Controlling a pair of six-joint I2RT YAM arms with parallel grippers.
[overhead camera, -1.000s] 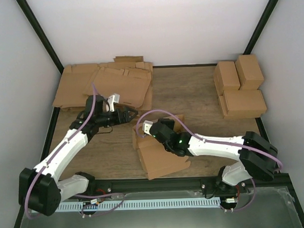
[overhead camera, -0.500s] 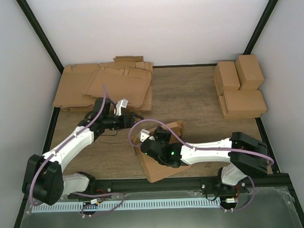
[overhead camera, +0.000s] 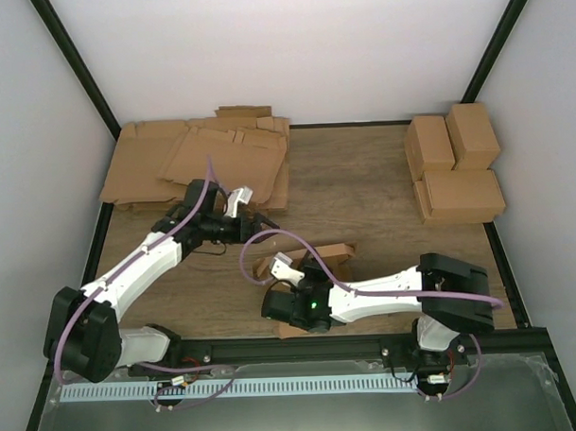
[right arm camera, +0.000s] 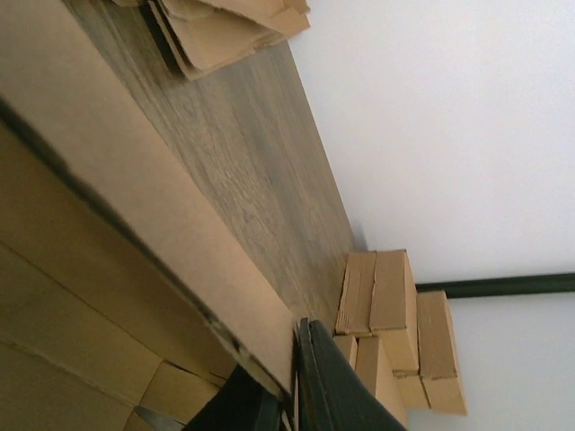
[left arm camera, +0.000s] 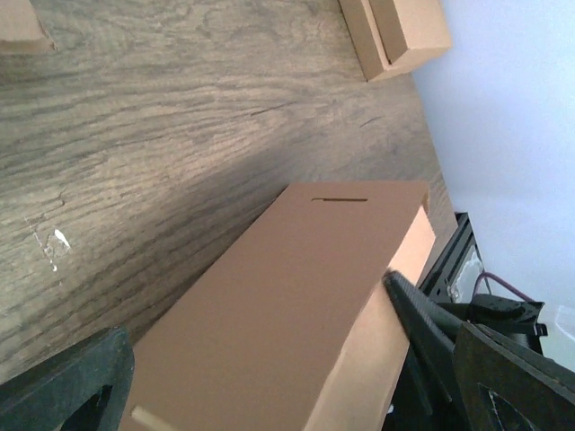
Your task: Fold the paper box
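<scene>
Because the right pincer (right arm camera: pixel 289 373) is pressed together on a thin cardboard wall of the paper box (left arm camera: pixel 287 296), that arm is the one in contact. Its wrist view shows the panel's edge running straight in between its two dark fingers, with the rest of the box spreading out ahead of them and to one side.

The left pincer (overhead camera: pixel 257 222) stands fully apart and holds nothing. From it, the box lies directly ahead and slightly below. In its wrist view the long brown top face, with a narrow slot near the far end, fills the space between the two spread fingers. The long axis runs away from this pincer, not across it, so its near end is the closest part. From above, the left pincer looks apart from the box, though the right arm hides much of it, so I cannot tell how close.

My judgement: the left arm has to come down onto the near end while the right pincer steadies the panel.
</scene>
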